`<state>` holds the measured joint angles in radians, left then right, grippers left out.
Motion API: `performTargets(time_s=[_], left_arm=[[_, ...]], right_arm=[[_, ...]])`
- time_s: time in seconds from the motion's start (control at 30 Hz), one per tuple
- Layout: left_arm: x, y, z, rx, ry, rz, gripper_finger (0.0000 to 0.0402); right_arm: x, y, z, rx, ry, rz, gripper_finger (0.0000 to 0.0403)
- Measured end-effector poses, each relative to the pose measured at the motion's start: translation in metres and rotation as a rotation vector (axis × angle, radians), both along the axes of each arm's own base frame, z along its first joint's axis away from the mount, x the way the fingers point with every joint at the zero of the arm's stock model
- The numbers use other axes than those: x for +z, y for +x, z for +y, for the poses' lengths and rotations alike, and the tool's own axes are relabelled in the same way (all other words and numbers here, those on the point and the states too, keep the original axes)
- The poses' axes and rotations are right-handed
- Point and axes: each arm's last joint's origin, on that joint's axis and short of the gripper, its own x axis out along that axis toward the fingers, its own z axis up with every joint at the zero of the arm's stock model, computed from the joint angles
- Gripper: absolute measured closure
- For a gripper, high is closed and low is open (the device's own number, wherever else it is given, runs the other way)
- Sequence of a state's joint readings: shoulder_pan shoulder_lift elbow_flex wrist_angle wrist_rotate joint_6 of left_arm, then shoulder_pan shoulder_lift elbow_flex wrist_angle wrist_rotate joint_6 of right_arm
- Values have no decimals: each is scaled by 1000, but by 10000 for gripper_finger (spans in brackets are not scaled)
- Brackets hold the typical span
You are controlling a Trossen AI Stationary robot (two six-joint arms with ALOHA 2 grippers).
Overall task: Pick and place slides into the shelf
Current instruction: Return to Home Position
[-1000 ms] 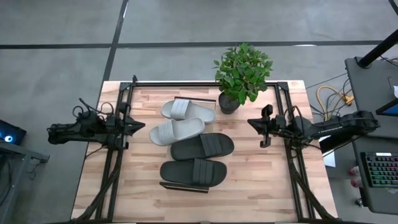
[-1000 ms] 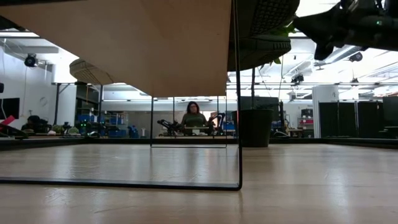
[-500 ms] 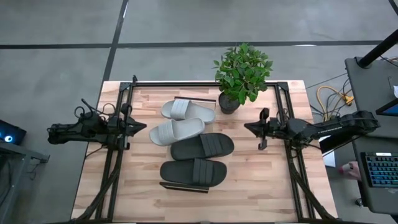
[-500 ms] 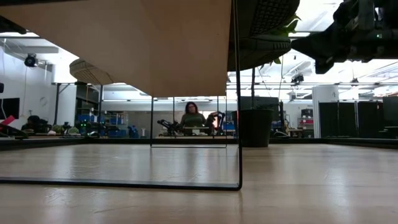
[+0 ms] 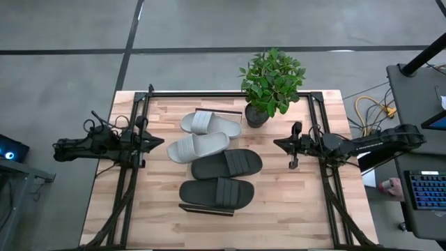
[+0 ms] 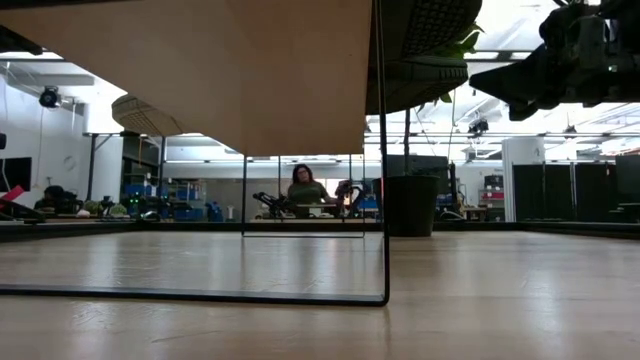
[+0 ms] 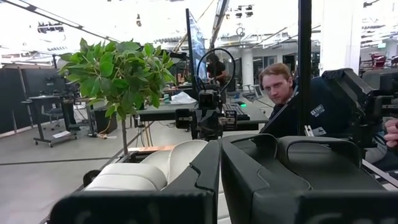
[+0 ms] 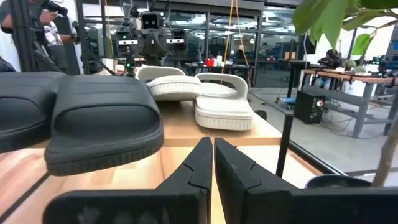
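Wood-topped shelf [image 8: 178, 122] carries all four slides, with both arms well apart from it.
At the table's [image 5: 293, 209] left side hangs the left gripper [image 5: 157, 142], fingers clenched on nothing. Mid-table, the grey slides [image 5: 211, 123] lie at the shelf's far end and the black slides [image 5: 226, 164] nearer. A potted plant [image 5: 270, 80] stands just right of the far end. The right gripper [image 5: 281, 143], likewise clenched and empty, hangs at the right.

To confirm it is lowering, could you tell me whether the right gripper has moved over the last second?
Yes: in the low view the right gripper has moved down.
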<state>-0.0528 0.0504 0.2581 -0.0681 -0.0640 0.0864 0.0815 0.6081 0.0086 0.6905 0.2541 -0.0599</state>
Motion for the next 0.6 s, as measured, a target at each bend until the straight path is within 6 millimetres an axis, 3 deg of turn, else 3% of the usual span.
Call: performTargets(time_s=[0.6], left_arm=[[0,0,0,1,0,0,402]], right_arm=[[16,-20,-5,-67,-87,-115,394]])
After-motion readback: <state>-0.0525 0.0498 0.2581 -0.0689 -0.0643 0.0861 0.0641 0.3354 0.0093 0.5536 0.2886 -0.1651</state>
